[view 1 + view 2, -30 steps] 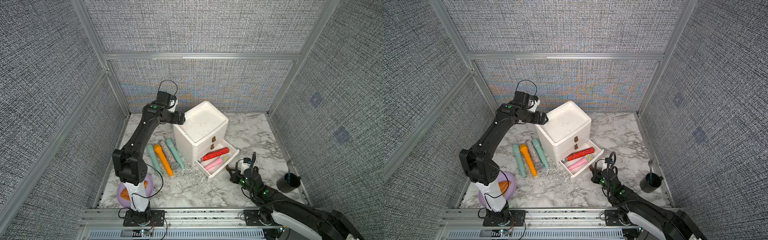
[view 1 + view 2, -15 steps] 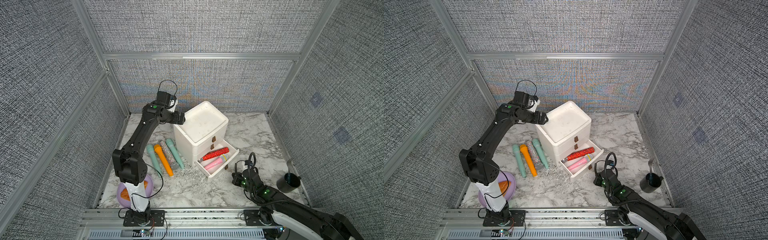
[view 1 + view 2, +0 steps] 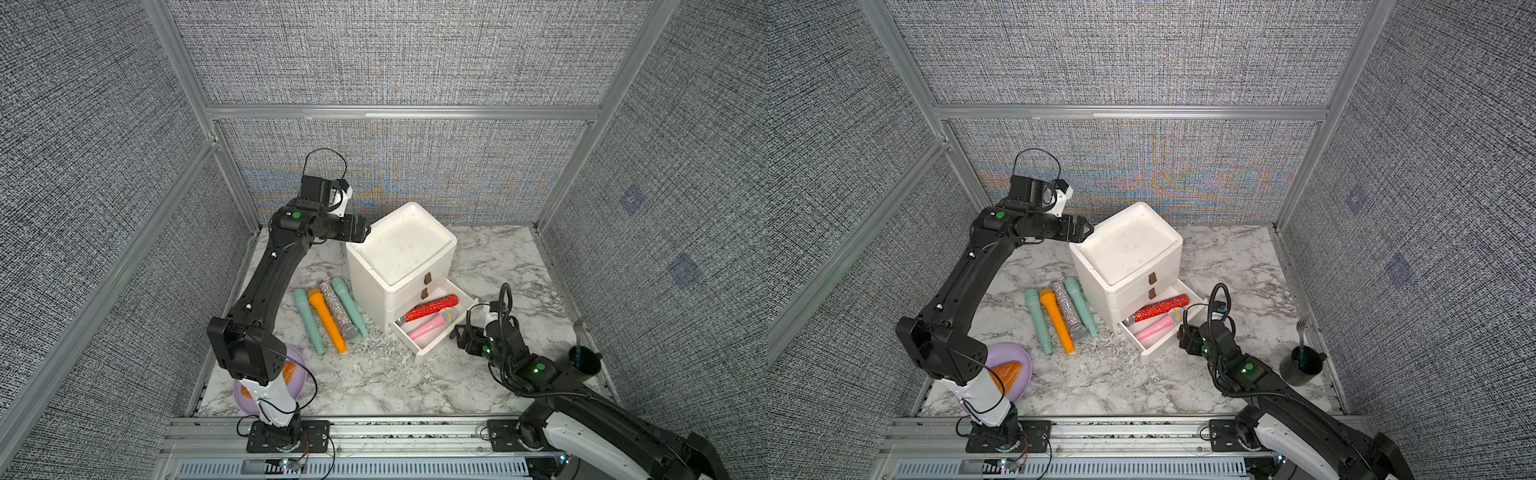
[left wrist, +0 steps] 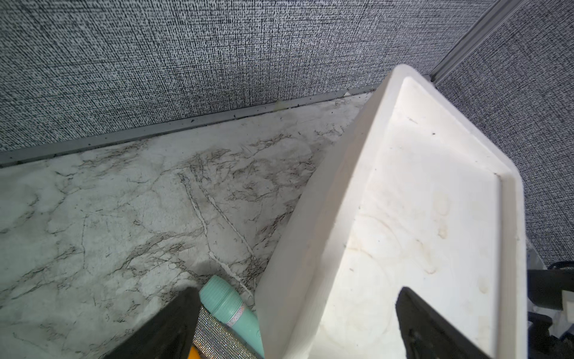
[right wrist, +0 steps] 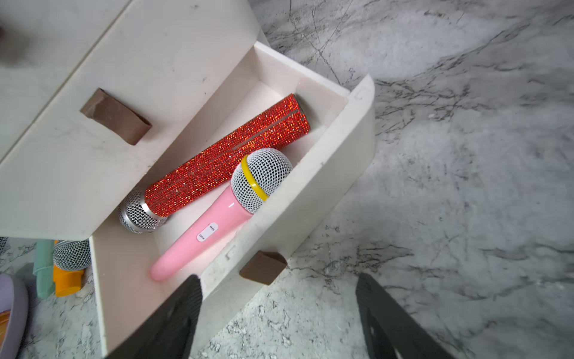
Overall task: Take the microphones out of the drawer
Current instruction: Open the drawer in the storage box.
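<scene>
Left of drawer chest (image 3: 401,245): purple plate (image 3: 1025,374); four microphones (image 3: 328,318), lying side by side. At chest's top left corner: left gripper (image 3: 365,228), jaws apart, empty. In chest's open bottom drawer (image 3: 432,349): red glitter microphone (image 3: 432,307), pink microphone (image 3: 428,328). Just before drawer's handle (image 5: 262,267): right gripper (image 5: 276,278), jaws apart, empty. Right of chest: black cup (image 3: 586,365).

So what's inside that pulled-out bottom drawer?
The drawer holds a red glittery microphone and a pink microphone with a yellow ring, side by side. Its back part sits under the cabinet, so anything there is hidden.
</scene>
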